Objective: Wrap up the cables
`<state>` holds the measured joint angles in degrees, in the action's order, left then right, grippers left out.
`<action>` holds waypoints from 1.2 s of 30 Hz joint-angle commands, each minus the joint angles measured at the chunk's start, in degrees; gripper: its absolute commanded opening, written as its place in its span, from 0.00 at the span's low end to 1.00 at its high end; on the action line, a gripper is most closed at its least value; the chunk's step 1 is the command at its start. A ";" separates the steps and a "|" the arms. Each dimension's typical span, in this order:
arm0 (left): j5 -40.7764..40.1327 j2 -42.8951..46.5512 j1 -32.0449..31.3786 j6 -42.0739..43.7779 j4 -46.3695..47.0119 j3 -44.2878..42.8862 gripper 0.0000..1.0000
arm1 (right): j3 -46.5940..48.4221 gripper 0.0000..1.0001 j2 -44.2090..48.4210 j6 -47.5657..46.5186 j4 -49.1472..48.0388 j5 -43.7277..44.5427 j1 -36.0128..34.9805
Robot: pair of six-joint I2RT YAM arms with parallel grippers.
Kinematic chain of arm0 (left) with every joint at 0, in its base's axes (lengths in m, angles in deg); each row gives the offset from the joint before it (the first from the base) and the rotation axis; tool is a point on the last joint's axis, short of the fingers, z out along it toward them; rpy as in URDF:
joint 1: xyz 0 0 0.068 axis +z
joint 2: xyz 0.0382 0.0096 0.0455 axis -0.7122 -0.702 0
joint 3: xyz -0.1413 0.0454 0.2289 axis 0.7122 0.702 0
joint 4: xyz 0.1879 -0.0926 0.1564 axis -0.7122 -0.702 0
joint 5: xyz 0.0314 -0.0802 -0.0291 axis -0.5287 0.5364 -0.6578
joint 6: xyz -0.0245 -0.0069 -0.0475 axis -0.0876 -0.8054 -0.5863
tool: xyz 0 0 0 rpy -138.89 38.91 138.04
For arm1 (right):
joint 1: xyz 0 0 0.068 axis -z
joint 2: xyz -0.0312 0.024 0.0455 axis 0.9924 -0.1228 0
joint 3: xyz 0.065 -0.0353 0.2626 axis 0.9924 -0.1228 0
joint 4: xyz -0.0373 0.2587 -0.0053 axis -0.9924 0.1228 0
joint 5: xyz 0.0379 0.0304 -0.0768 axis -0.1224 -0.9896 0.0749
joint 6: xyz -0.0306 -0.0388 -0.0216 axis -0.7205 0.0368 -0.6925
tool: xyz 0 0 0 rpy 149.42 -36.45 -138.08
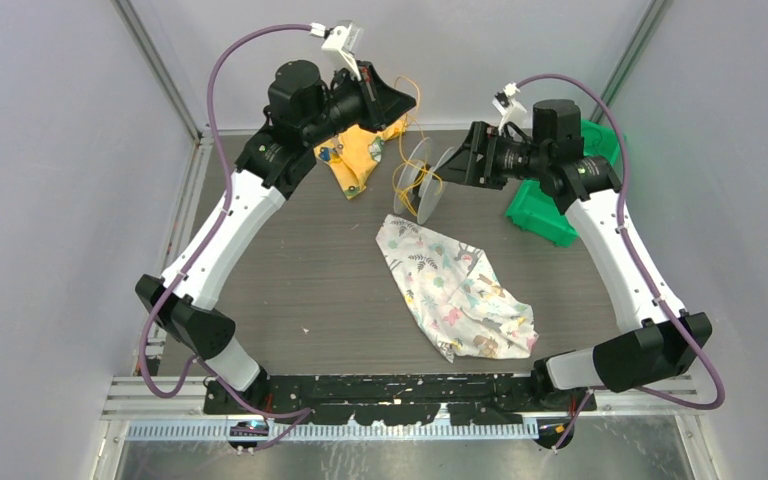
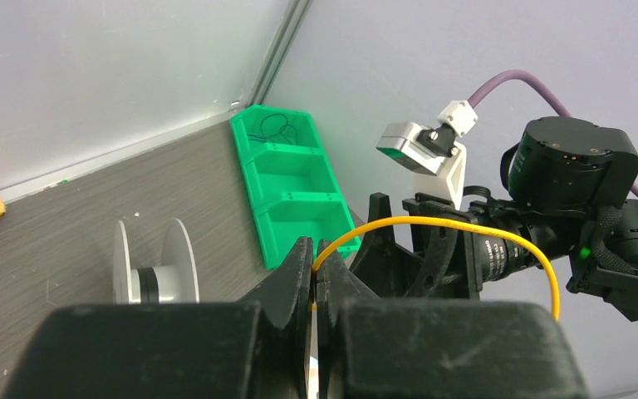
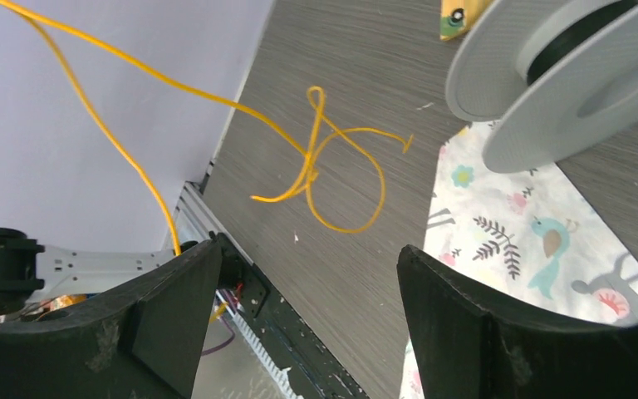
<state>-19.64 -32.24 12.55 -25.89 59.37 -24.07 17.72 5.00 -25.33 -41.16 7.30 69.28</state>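
The thin yellow cable [image 1: 407,172] runs up from loose loops beside a grey spool [image 1: 425,180] standing on its rims at the table's back. My left gripper [image 1: 400,100] is raised above the spool; in the left wrist view it [image 2: 315,249] is shut on the cable [image 2: 465,226], which arcs out to the right. The spool [image 2: 156,266] stands below, to the left. My right gripper [image 1: 460,160] is just right of the spool. In the right wrist view it [image 3: 309,249] is open and empty, with the cable's loops [image 3: 341,158] hanging ahead and the spool [image 3: 565,75] at upper right.
A patterned white cloth [image 1: 455,290] lies mid-table, in front of the spool. A yellow cloth [image 1: 360,155] lies under the left arm. A green compartment tray [image 1: 550,210] sits at the right rear, beneath the right arm; it also shows in the left wrist view [image 2: 291,179].
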 commanded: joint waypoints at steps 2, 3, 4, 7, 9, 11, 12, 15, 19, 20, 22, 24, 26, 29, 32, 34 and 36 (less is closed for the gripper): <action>0.08 1.48 0.09 0.67 0.74 -0.88 0.01 | -0.34 0.82 3.22 4.03 -8.51 -7.13 -0.17; 0.13 1.43 0.09 0.57 0.85 -0.74 0.00 | -0.46 0.82 3.52 4.29 -8.97 -8.06 -0.19; 0.22 1.46 0.08 0.48 0.91 -0.65 0.00 | -0.43 0.82 3.67 4.47 -9.07 -8.84 -0.26; 0.44 1.33 0.10 0.22 1.40 -0.57 0.01 | -0.39 0.84 4.05 4.68 -9.20 -9.74 -0.57; 0.55 1.34 0.08 0.21 1.36 -0.52 0.00 | -0.66 0.84 4.33 5.28 -9.92 -9.37 -0.58; 0.60 1.31 0.10 0.25 1.38 -0.57 0.01 | -0.86 0.84 4.40 5.99 -11.15 -10.27 -0.69; 0.68 1.31 0.08 0.25 1.33 -0.57 0.01 | -0.83 0.84 4.22 6.20 -11.65 -11.06 -1.05; 0.79 1.39 0.09 0.30 1.31 -0.65 0.01 | 0.66 0.84 3.10 4.12 -9.69 -12.25 -3.35; 0.84 1.42 0.08 0.15 1.35 -0.59 0.01 | 3.79 0.75 0.45 -0.44 -3.72 -9.16 -7.21; 0.87 1.39 0.08 0.10 1.48 -0.53 0.00 | 3.64 0.71 0.09 -0.36 -3.68 -8.32 -7.31; 0.88 1.39 0.08 0.02 1.57 -0.53 0.00 | 3.17 0.57 -0.15 0.71 -4.99 -6.77 -7.37; 0.89 1.43 0.13 0.08 1.50 -0.54 0.00 | 3.25 0.38 -0.02 1.20 -5.46 -4.94 -7.40; 0.81 1.46 0.09 0.14 1.58 -0.33 0.01 | 3.81 0.10 0.12 0.83 -5.02 -2.72 -7.35; 0.51 1.26 0.13 0.33 1.43 -0.24 0.00 | 5.46 0.01 0.71 -1.27 -1.72 1.05 -7.33; 0.57 0.87 0.08 0.43 1.64 -0.14 0.01 | 6.50 0.01 3.18 -3.37 1.32 7.22 -5.72; 0.88 0.20 0.04 -0.05 2.19 0.14 0.01 | 5.67 0.01 6.33 -3.23 0.80 10.68 -2.60; 2.82 -1.13 0.06 -1.55 3.37 0.13 0.00 | 4.62 0.00 9.55 -1.66 -1.04 11.57 2.31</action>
<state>-19.46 -32.28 12.55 -26.13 59.45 -23.93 21.17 6.64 -26.75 -40.52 11.78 64.51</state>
